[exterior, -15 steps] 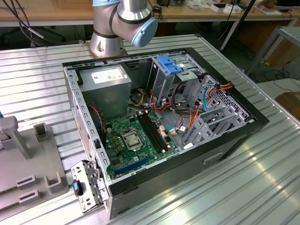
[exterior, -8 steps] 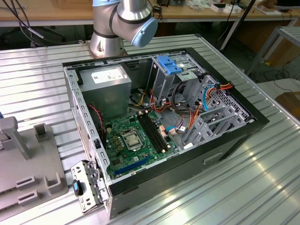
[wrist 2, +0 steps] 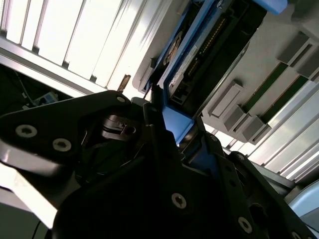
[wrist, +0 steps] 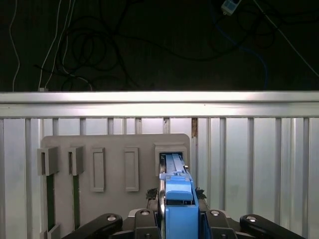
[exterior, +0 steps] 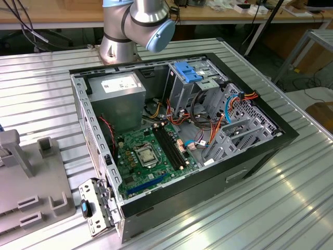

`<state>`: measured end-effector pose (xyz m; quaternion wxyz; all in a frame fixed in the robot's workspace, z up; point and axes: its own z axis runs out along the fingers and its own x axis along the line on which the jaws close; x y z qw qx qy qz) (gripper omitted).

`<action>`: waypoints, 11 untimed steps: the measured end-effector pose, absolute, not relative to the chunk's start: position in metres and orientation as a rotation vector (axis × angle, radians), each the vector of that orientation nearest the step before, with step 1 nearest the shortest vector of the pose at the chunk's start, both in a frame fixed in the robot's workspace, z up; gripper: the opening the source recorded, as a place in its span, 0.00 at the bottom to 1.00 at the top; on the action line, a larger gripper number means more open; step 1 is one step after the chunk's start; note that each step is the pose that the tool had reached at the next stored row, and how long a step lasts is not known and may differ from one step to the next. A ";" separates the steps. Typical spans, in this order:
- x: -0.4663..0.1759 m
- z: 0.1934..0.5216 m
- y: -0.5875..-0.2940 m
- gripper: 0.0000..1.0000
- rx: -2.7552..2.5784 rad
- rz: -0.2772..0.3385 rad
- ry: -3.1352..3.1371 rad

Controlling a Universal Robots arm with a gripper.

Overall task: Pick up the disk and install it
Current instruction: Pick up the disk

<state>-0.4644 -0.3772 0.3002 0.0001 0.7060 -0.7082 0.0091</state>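
Observation:
The disk (wrist: 177, 196), dark with bright blue carrier rails, stands on edge in a slot of the grey holder (wrist: 114, 164). Its far end reaches down into that slot. My gripper (wrist: 174, 193) sits over its near end, black fingers (wrist: 149, 193) pressed on either side of the blue rail, shut on it. In the second wrist view the disk (wrist 2: 199, 55) runs from the gripper (wrist 2: 174, 124) toward the holder (wrist 2: 259, 84). In the exterior view, part of the grey holder (exterior: 31, 177) lies at the left edge of the table.
An open computer case (exterior: 250, 156) lies on the ribbed metal table (exterior: 270, 208), with a drive cage with blue latches (exterior: 190, 73), a power supply (exterior: 117, 94) and a motherboard (exterior: 151, 156) inside. The arm's base (exterior: 119, 47) stands behind the case. Beyond the holder, the table edge (wrist: 159, 97) drops to cables.

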 end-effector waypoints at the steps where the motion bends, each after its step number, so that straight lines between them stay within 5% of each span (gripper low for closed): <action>1: -0.464 0.300 -0.377 0.37 2.223 0.029 -2.219; 11: -0.464 0.301 -0.377 0.37 2.230 0.029 -2.214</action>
